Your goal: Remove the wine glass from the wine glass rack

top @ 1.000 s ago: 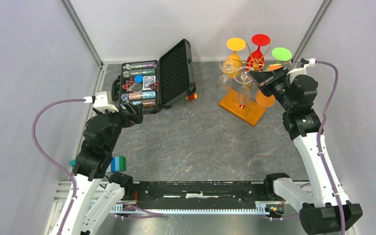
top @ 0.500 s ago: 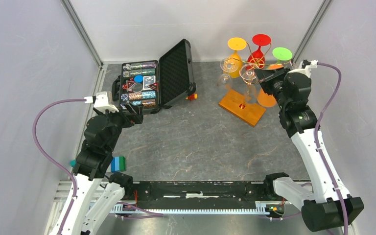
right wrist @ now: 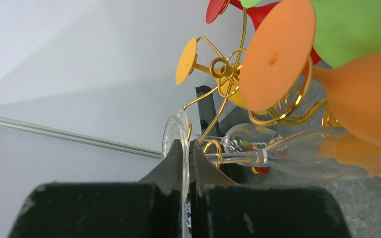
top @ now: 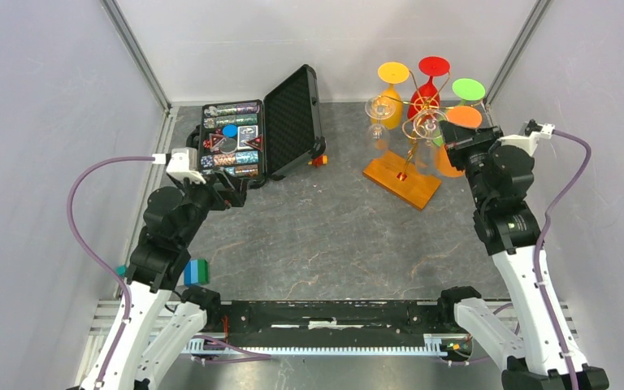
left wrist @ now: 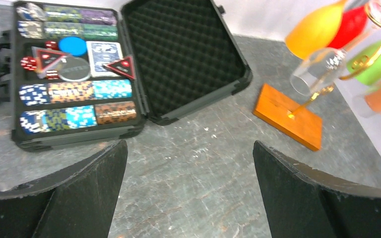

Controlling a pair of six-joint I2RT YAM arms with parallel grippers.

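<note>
Right fingers point(right wrist: 172, 166) were clenched on the thin round foot of the clear wine glass point(right wrist: 278, 156), pinched edge-on. The stem ran down from the pinch and the bowl hung upside down, low beside the orange glass point(right wrist: 362, 99).

Change over the last second: the right arm pulled back toward its own side of the bench point(top: 325, 236). The held glass went with it, from over the wooden base to up beside the gold curls of the wine glass rack point(top: 402, 175). The grip did not change over that second. The rack base sat in the same spot, so the rack was not dragged.

Meaning for the task: the lift-off looked underway, past the grasp and into the withdraw. Whether the stem was free of the gold wire could not be told. In the right wrist view a loop sat right by the stem near the foot.

A second clear glass point(top: 378, 110) hung on the far left side of the rack. The yellow glass point(top: 392, 73), red glass point(top: 433, 67) and green glass point(top: 468, 89) hung upside down with their feet on top.

Risk: the orange bowl was close to the held bowl, so a careless pull could knock it.

Left fingers point(left wrist: 84, 193) were released, spread wide and grasping nothing. They hovered over the bench near the open poker chip case point(top: 248, 142), well apart from the rack. The left arm had edged slightly toward the case, with no part in the task.
</note>
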